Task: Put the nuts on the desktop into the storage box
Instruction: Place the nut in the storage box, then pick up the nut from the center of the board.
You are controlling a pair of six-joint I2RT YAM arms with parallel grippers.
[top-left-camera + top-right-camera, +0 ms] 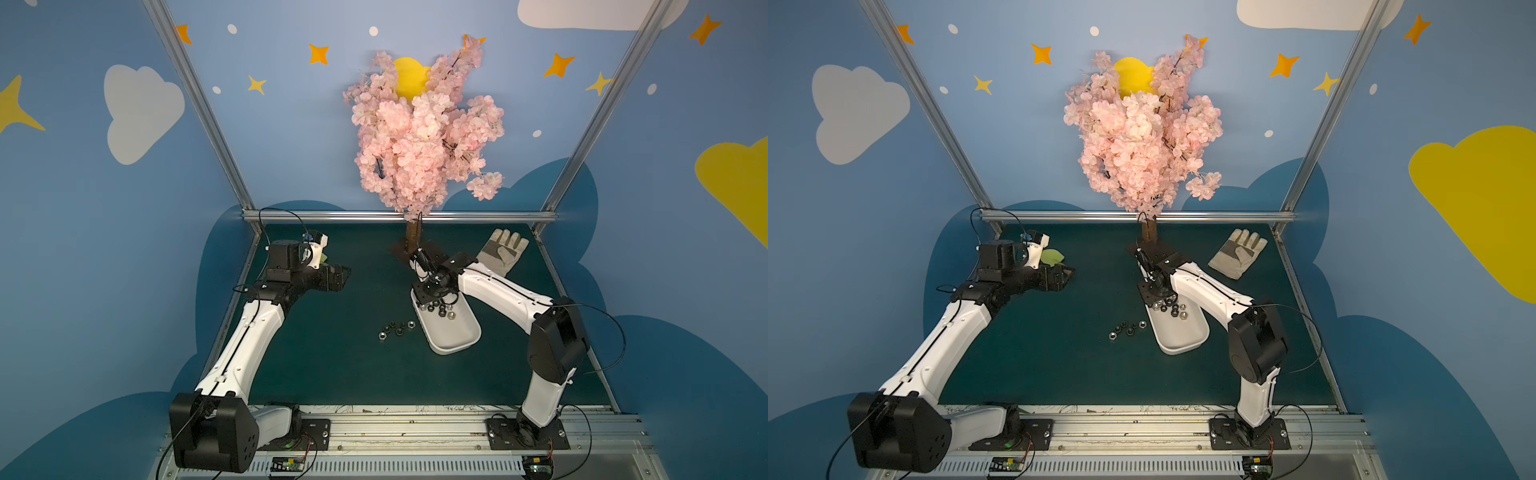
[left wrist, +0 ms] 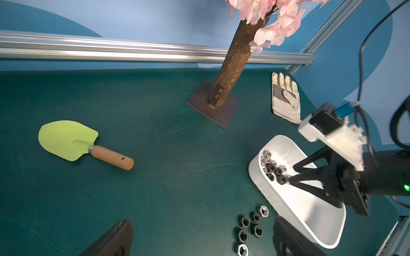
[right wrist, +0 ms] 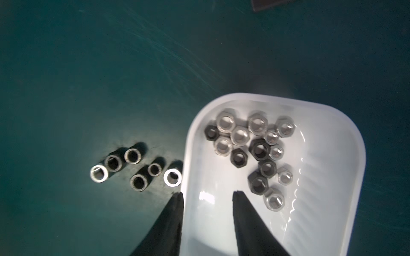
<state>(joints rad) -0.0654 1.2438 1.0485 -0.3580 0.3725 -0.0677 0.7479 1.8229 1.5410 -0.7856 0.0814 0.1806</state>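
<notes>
Six nuts (image 3: 153, 169) on desktop (image 3: 88, 66) just beside right pincer (image 3: 207, 193), released, over storage box (image 3: 332, 155) rim

You've got a fake pink blossom tree (image 1: 424, 133) at back centre, its brown trunk (image 2: 235, 62) fixed w/ two bolts to a dark sq. plate (image 2: 213, 113). A beige work glove (image 1: 500, 251) lies flat to the tree's right, apart. A lime-green trowel (image 2: 66, 139) w/ wooden handle (image 2: 113, 157) lies flat at left. The blue walls (image 1: 83, 232) have clouds and stars.
</notes>
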